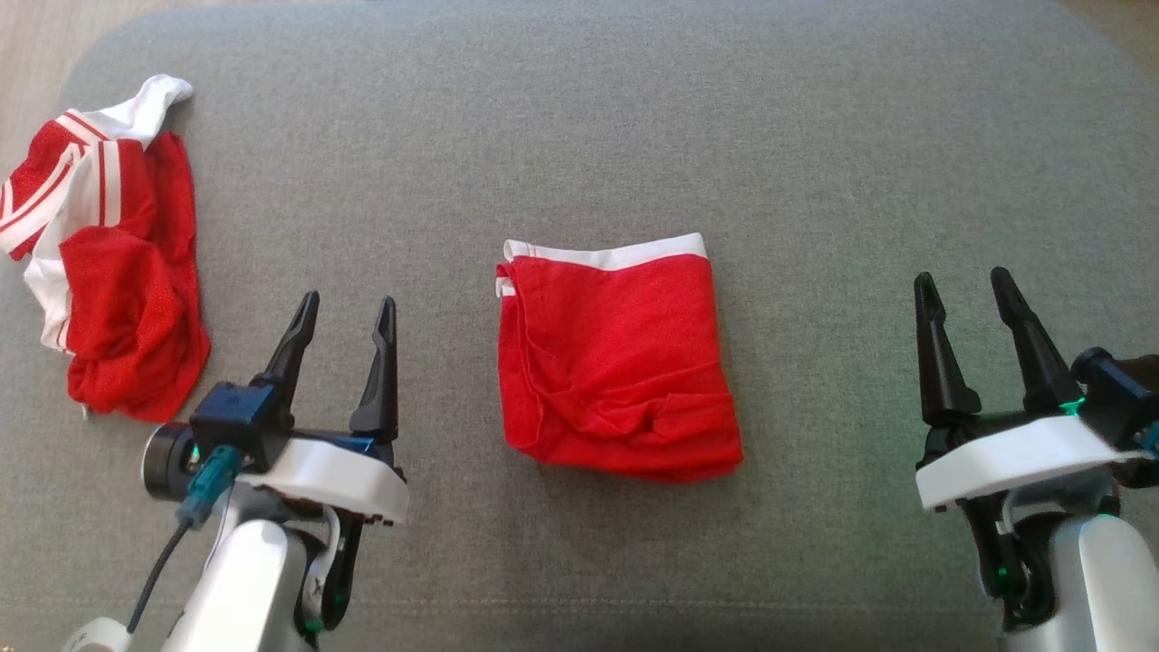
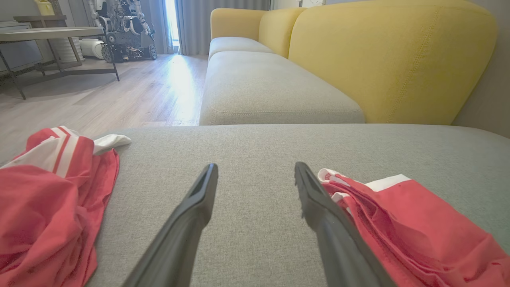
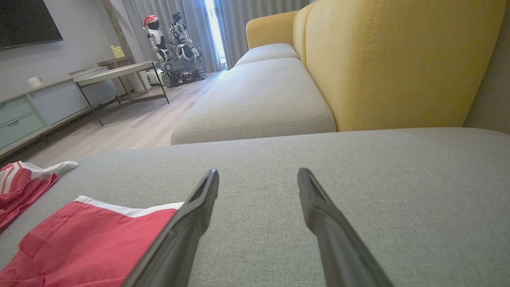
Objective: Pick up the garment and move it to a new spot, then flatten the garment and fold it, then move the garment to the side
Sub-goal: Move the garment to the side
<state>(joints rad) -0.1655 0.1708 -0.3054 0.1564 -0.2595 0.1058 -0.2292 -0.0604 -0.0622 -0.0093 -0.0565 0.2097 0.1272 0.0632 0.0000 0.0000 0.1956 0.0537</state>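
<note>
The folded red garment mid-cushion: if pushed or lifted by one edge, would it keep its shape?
The folded red garment looks like thin, soft cloth, creased along its near edge, so lifted by one edge it would likely droop and unfold. Pushed across the woven grey cushion, its layers would probably bunch rather than slide together.

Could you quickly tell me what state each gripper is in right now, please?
Left gripper: open, holding nothing.
Right gripper: open, holding nothing.

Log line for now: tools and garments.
left tool: open, empty | right tool: open, empty | folded garment: cushion centre, between tools | crumpled garment: left edge
</note>
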